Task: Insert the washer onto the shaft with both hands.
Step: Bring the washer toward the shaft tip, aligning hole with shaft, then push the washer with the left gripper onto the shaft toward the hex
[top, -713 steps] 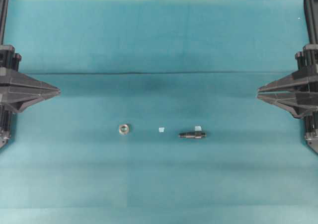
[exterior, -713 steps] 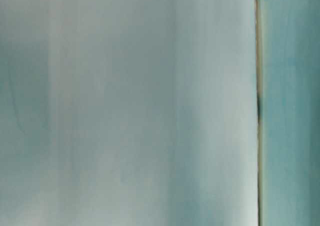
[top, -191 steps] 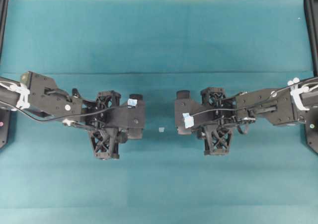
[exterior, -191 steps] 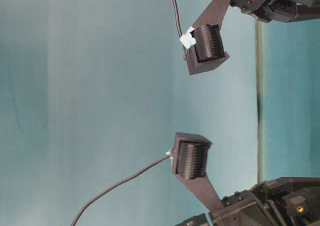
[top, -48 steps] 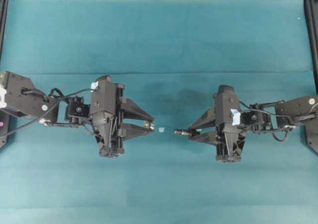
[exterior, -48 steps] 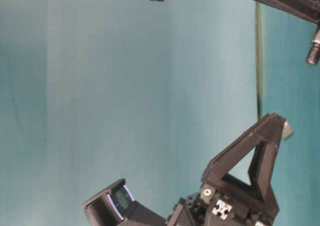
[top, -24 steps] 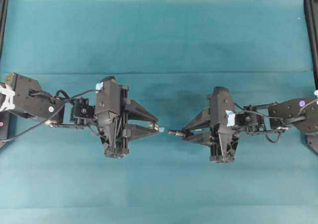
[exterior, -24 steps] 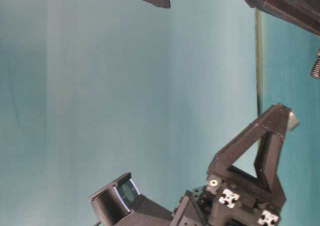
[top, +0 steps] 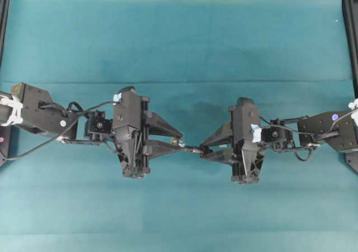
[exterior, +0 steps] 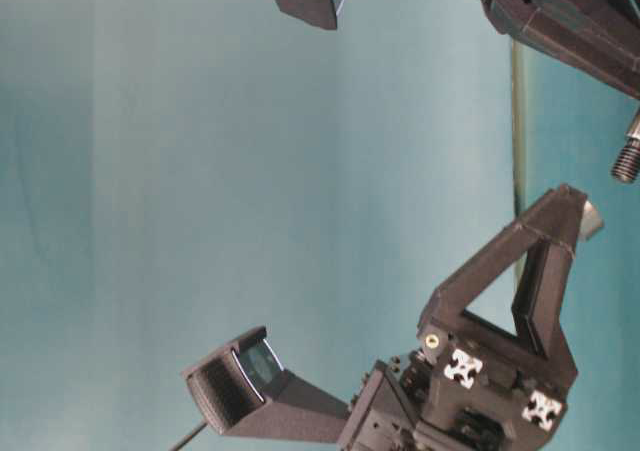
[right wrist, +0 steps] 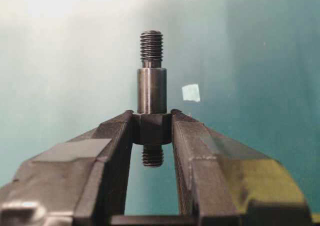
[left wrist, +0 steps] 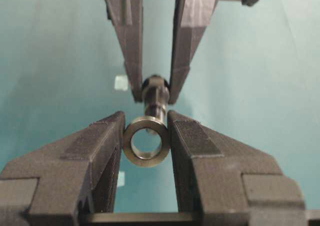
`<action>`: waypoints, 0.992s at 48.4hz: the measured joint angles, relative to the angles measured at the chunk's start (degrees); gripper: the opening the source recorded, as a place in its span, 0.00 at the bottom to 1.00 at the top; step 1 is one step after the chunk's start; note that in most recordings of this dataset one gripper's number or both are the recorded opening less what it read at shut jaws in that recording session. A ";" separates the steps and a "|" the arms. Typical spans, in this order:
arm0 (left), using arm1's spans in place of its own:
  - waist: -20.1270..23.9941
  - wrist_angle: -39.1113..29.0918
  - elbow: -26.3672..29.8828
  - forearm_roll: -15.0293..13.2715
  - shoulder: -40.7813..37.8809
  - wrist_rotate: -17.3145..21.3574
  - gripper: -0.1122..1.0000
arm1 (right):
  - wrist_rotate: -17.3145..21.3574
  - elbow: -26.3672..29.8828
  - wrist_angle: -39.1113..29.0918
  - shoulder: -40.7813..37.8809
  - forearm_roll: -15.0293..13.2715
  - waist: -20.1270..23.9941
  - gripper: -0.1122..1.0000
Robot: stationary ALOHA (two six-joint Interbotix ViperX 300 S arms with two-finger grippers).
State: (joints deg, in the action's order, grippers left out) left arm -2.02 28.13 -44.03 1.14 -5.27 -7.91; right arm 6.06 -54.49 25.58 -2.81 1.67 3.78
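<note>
Two sets of jaws meet mid-counter: our left gripper [left wrist: 145,136] pinches the washer [left wrist: 145,141], our right gripper [right wrist: 152,123] clamps the shaft [right wrist: 151,85] by its hex collar. The left wrist view shows the shaft's threaded tip at the washer's hole; overhead, a pale scrap [left wrist: 121,82] lies hidden beneath them on the counter [top: 179,39].

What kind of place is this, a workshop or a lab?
Most likely a robot test bench in a lab: a plain teal cloth covers the table, and two black robot hands, left and right, hold a small ring and a threaded bolt.
</note>
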 measured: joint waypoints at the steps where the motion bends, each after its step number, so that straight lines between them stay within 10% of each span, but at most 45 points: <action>1: 0.09 0.00 0.00 0.00 -0.18 0.00 0.40 | -0.09 0.00 0.00 -0.09 -0.09 0.00 0.10; 48: -0.44 0.70 2.29 -0.09 -3.08 -1.23 0.40 | 0.00 0.00 2.64 -0.26 0.97 0.00 0.10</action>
State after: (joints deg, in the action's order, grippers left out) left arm -2.46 28.83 -41.75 1.05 -8.35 -9.14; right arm 6.06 -54.49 28.21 -3.08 2.64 3.78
